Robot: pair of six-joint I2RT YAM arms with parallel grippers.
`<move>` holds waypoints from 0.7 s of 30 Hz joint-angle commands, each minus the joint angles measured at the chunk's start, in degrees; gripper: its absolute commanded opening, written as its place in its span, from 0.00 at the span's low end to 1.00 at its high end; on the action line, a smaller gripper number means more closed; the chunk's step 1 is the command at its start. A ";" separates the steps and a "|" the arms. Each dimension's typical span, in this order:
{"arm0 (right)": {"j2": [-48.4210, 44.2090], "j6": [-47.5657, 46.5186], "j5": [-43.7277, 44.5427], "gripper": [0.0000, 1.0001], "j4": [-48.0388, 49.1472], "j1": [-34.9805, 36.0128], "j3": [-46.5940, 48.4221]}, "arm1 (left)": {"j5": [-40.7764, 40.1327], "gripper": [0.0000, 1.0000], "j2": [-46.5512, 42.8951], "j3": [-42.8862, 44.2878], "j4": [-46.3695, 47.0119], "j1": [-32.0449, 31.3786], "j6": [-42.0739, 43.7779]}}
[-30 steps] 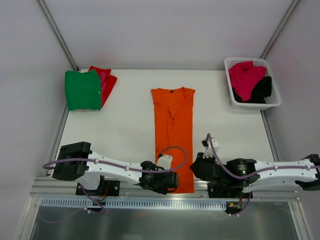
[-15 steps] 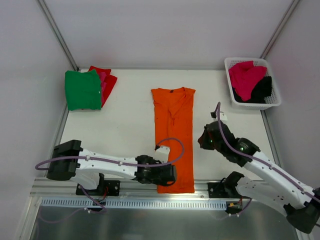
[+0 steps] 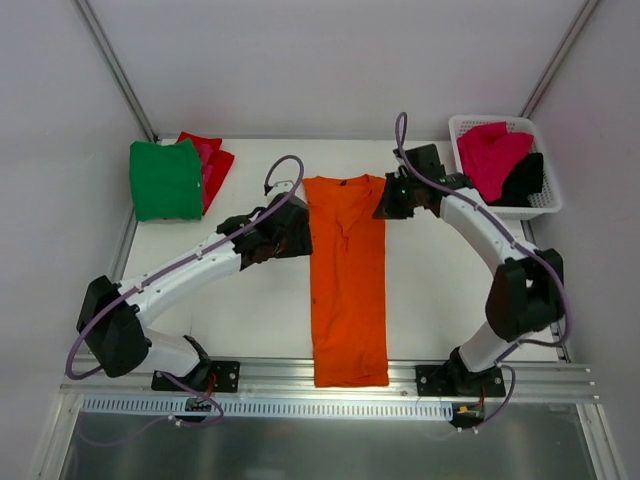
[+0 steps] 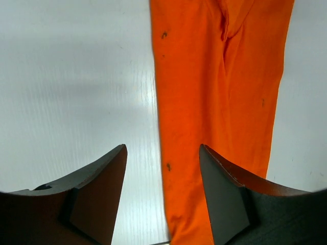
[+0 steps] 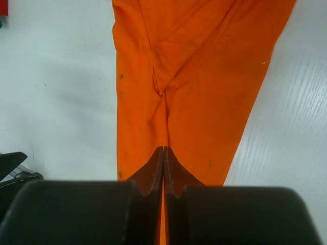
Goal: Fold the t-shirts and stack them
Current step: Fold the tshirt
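We judge orange shirt (image 3: 347, 280) soft, light, floppy; best pinched at collar corners. Our left tool (image 4: 162, 153) half open, empty, at shirt edge; right tool (image 5: 163, 153) shut, empty.

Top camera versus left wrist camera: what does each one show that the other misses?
Only the top camera shows the green t-shirt and red t-shirt piled at the far left, the white basket holding the pink t-shirt and black t-shirt, and the right gripper beside the orange t-shirt near its collar. Only the left wrist camera shows, close up, the left gripper with its two fingers standing apart, nothing between them, plus small dark specks on the cloth. Both show the orange t-shirt lying flat on the white table.
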 commanded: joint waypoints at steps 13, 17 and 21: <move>34.82 -1.88 -13.95 0.40 -9.79 -0.82 39.90 | 17.12 0.57 9.43 -1.93 12.74 10.04 7.61; 37.19 -0.74 -14.92 0.39 -7.60 -0.65 38.42 | 17.03 0.57 8.12 -3.07 13.18 10.57 7.78; 37.90 0.85 -16.24 0.35 -4.52 -0.12 35.61 | 17.47 0.57 8.11 -3.51 13.44 11.45 7.61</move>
